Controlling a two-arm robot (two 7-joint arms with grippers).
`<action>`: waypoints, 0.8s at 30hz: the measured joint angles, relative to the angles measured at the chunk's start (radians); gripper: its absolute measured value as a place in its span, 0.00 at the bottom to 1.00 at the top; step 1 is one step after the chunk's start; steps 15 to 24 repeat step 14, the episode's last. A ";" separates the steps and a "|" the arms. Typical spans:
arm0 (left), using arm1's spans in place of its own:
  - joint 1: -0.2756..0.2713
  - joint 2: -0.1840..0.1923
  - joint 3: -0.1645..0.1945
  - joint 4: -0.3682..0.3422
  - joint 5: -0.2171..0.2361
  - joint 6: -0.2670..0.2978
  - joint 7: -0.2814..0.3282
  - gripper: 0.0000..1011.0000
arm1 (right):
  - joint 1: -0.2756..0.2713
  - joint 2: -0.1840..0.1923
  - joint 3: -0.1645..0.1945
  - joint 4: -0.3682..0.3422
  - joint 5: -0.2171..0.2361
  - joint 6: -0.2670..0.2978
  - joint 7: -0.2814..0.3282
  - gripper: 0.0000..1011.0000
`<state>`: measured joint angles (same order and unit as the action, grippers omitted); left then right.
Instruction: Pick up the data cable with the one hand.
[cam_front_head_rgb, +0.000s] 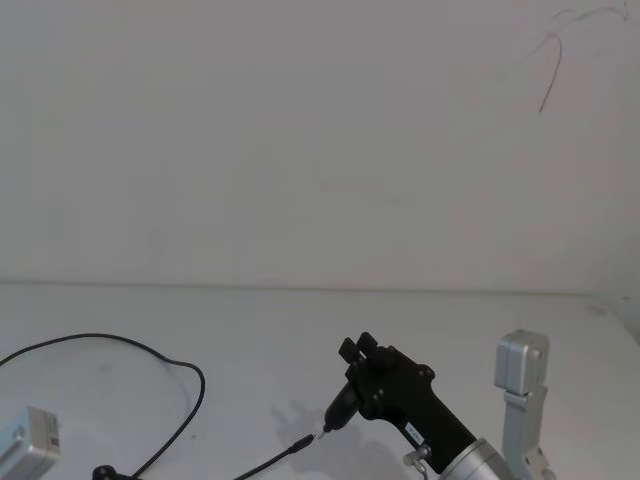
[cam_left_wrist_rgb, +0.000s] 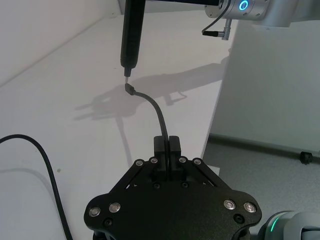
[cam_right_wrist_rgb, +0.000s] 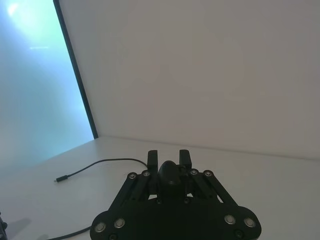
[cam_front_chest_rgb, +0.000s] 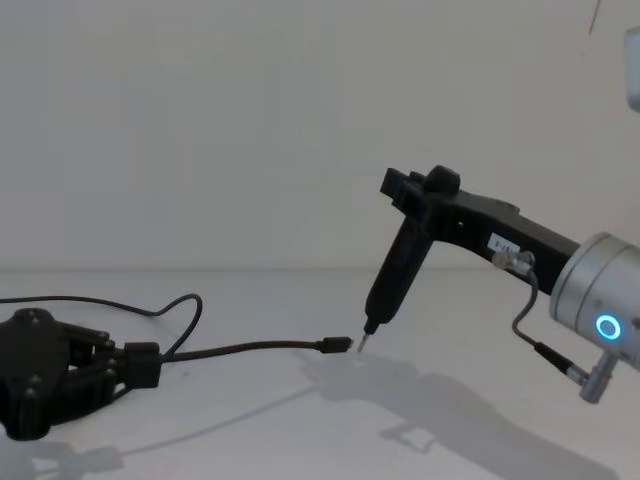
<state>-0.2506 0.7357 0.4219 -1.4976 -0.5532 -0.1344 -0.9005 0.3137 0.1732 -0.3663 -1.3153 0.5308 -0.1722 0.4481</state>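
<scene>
Left gripper (cam_left_wrist_rgb: 167, 145) clenched on data cable (cam_front_chest_rgb: 250, 348), plug lifted off table (cam_front_chest_rgb: 300, 420); right gripper (cam_front_chest_rgb: 415, 185) gripped pen tool (cam_front_chest_rgb: 392, 275).

This is looking like a robot test room or lab rather than a home or shop. A plain white table (cam_front_head_rgb: 300, 320) is standing against a bare white wall (cam_front_head_rgb: 300, 130), with no furniture or decoration around it. Silver robot arms with glowing ring lights (cam_front_chest_rgb: 606, 327) are reaching over the table, and grey connector wires (cam_front_chest_rgb: 535, 300) are hanging from one wrist. Past the table edge, a grey floor (cam_left_wrist_rgb: 260, 165) is showing in the left wrist view. In the right wrist view a pale blue lit panel (cam_right_wrist_rgb: 35, 85) with a dark frame is standing beside the wall
</scene>
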 joint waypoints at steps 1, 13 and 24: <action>0.000 0.000 0.000 0.000 0.000 0.000 0.000 0.05 | 0.000 0.000 0.000 0.001 0.000 -0.001 0.000 0.25; 0.000 0.000 0.000 0.000 0.000 0.000 0.000 0.05 | 0.001 0.000 0.004 0.008 -0.005 -0.007 0.001 0.25; 0.000 0.000 0.000 0.000 0.000 0.000 0.000 0.05 | 0.001 0.000 0.004 0.009 -0.005 -0.007 0.001 0.25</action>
